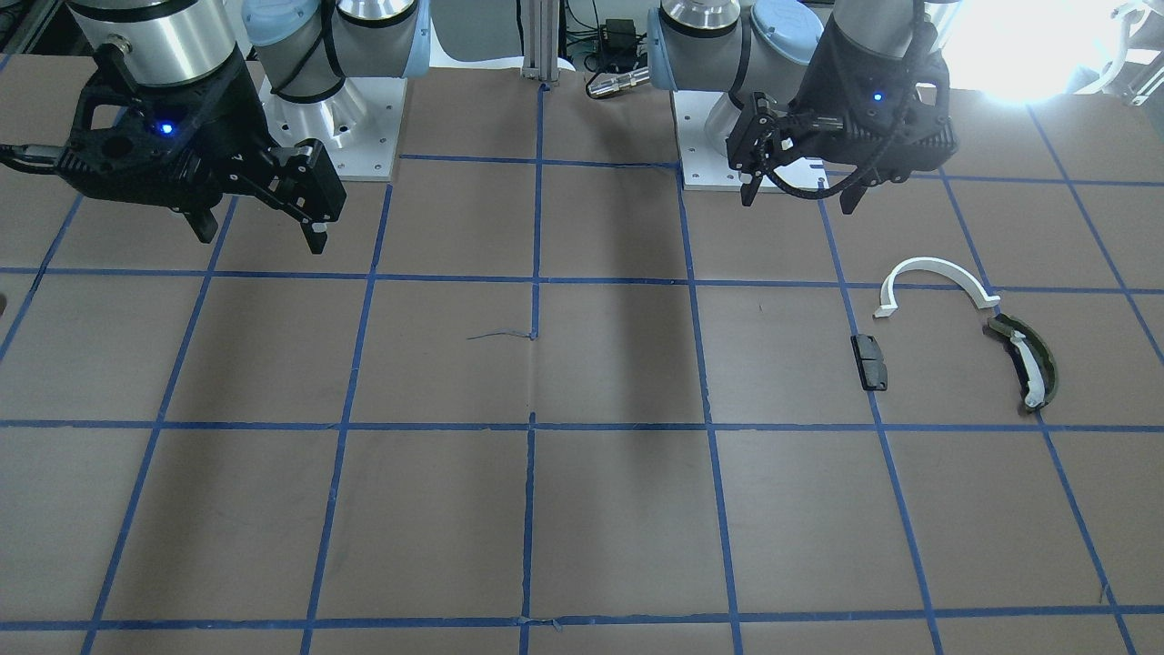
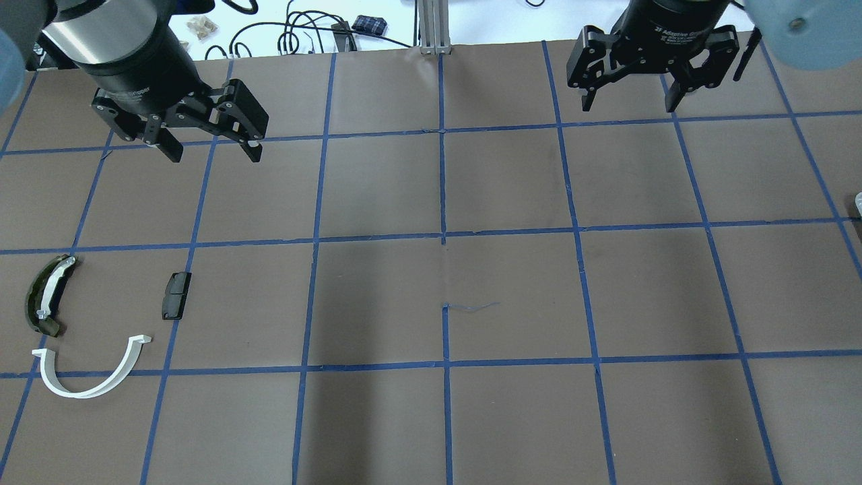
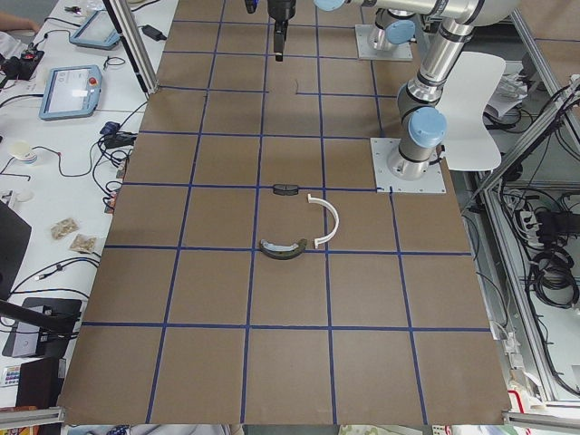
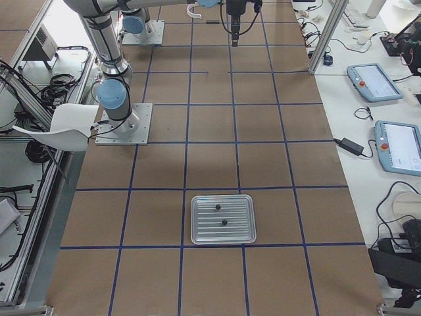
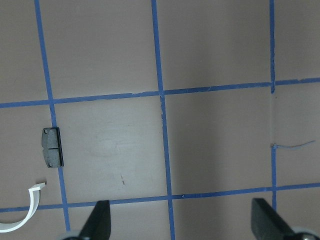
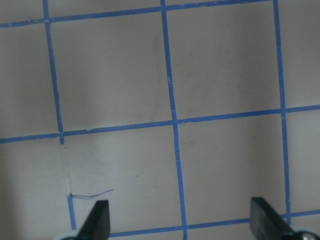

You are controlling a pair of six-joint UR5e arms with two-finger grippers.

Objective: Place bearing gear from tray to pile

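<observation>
We see the left gripper [image 5: 182, 225] with jaws spread wide. Only the two dark fingertips [image 5: 99, 220] show, at the lower edge, with bare brown worktop [image 5: 215, 140] between them. Blue tape lines [image 5: 160, 92] cross below.

A black pad [image 5: 52, 147] lies flat, ahead of the gripper and off to the view's left. The end of a white arc [image 5: 24, 216] lies nearer, apart from the pad. A loose blue thread [image 5: 295, 146] lies ahead on the view's right.

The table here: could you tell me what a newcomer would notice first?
The left gripper and right gripper hang above the blue-gridded table, jaws open and empty. On the robot's left lie a white half-ring, a black pad and an olive curved shoe, apart; a metal tray with two dark parts sits at the right end.
</observation>
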